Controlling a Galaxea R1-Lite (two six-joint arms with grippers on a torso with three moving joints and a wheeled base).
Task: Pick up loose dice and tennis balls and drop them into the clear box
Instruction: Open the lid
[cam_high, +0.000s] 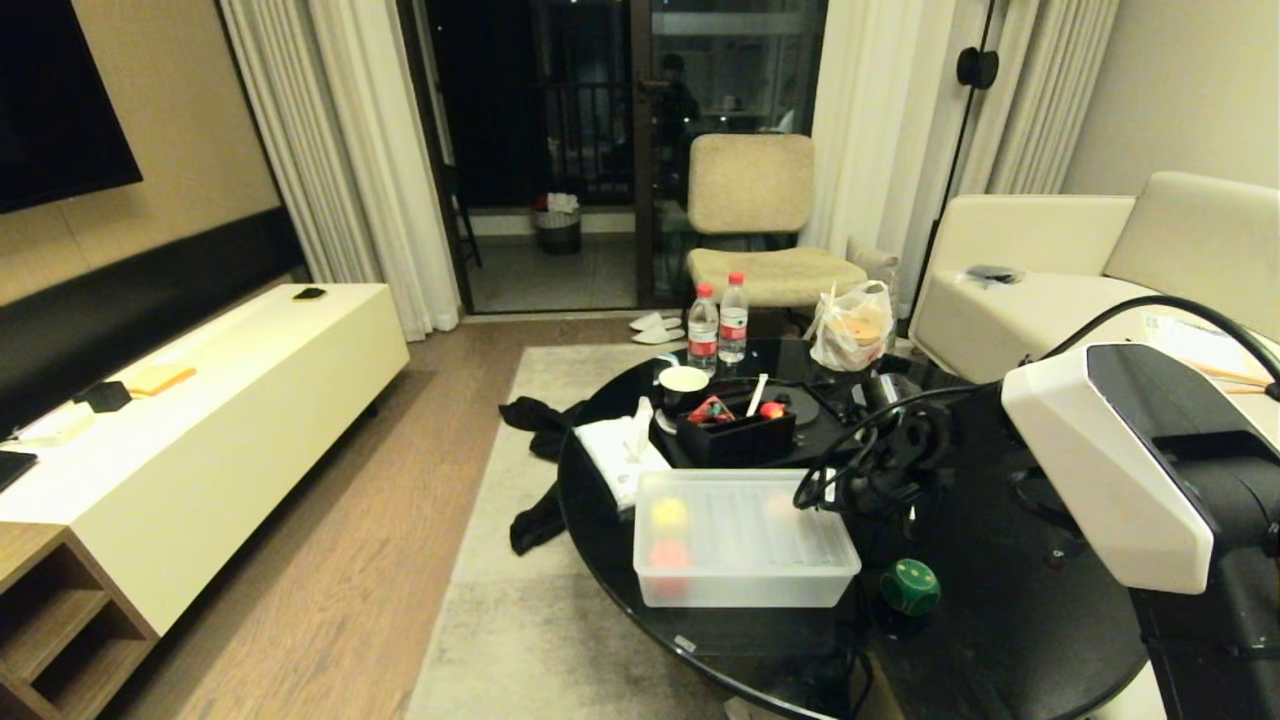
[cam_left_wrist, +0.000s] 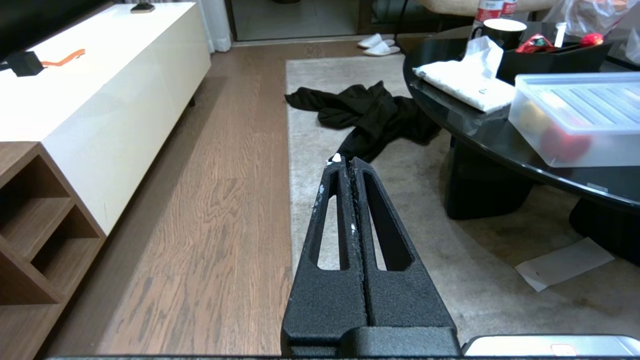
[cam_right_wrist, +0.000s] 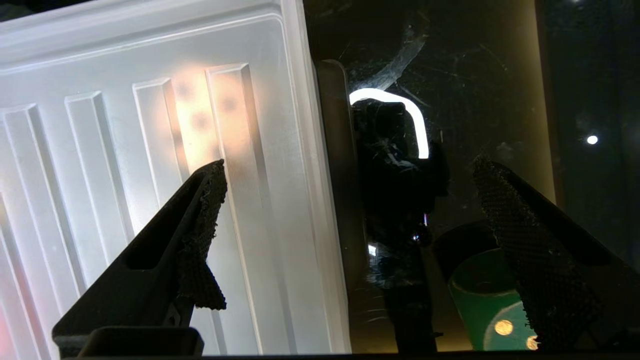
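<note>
From my head view, the clear box is sitting lidded on the black counter, with a yellow and a red shape showing through its wall, and the green die is lying just beside its right end. My left gripper is hanging over the floor, fingers pressed together. My right gripper is hovering spread wide, straddling the box's lid edge, the green die beneath one finger.

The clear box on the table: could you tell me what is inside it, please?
Through the clear box, a yellow shape and a red one show, plus a pale pipped die. The ribbed lid blurs anything else.
</note>
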